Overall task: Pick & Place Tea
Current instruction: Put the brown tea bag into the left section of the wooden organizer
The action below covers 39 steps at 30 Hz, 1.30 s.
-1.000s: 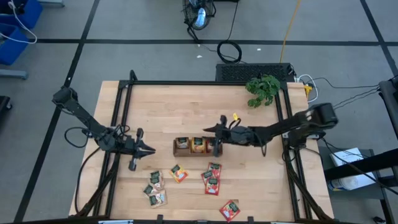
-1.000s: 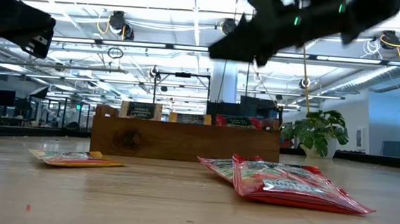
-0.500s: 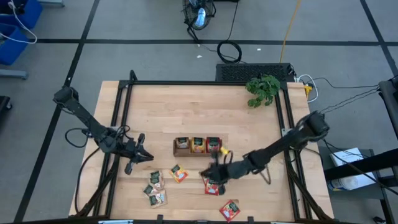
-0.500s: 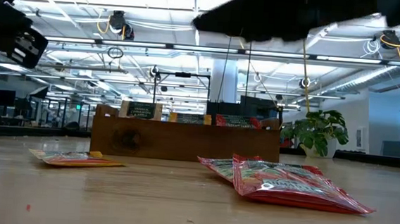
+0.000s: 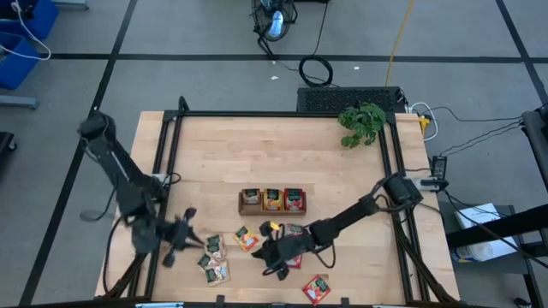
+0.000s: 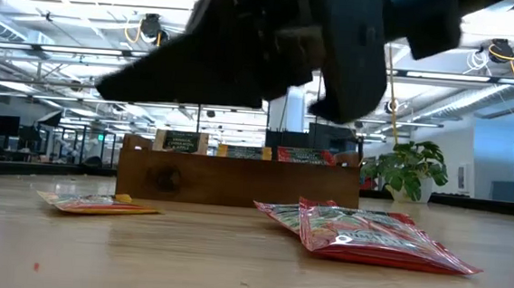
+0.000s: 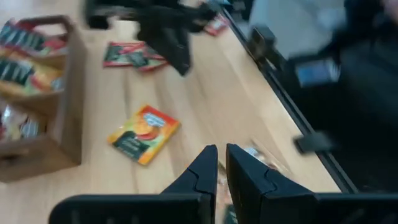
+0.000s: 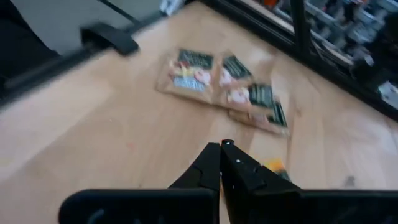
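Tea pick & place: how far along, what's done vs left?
Done: the tray already has sachets in all three compartments. In hand: nothing visible; the right gripper is shut, low among the loose sachets near the orange sachet, and the left gripper sits by the dark green sachets, jaws nearly together. Left: those, the red sachets and one more red sachet near the front edge.

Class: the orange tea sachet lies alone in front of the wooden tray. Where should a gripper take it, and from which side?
Take the orange tea sachet by one free edge, coming from above. It lies flat on the table, so only its edges offer purchase.
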Each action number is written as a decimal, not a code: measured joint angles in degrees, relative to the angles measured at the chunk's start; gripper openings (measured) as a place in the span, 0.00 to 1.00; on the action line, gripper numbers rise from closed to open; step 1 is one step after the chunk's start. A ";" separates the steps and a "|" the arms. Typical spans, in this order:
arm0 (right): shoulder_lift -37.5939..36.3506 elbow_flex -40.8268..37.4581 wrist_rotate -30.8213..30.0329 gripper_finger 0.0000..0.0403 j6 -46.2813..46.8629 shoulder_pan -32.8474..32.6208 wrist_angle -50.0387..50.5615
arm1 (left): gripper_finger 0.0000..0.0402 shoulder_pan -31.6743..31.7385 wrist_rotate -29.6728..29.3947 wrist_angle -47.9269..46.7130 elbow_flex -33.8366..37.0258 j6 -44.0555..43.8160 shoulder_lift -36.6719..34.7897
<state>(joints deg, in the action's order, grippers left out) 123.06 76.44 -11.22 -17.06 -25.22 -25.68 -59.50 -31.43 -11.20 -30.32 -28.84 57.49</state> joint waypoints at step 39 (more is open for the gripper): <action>20.49 28.77 24.49 0.00 0.62 5.30 1.35 | 0.52 -10.41 -1.76 -32.70 -39.33 -32.14 48.17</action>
<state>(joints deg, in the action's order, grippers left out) 143.55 105.22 13.27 -16.45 -19.93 -24.33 -69.91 -33.19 -43.90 -69.65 -60.99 105.67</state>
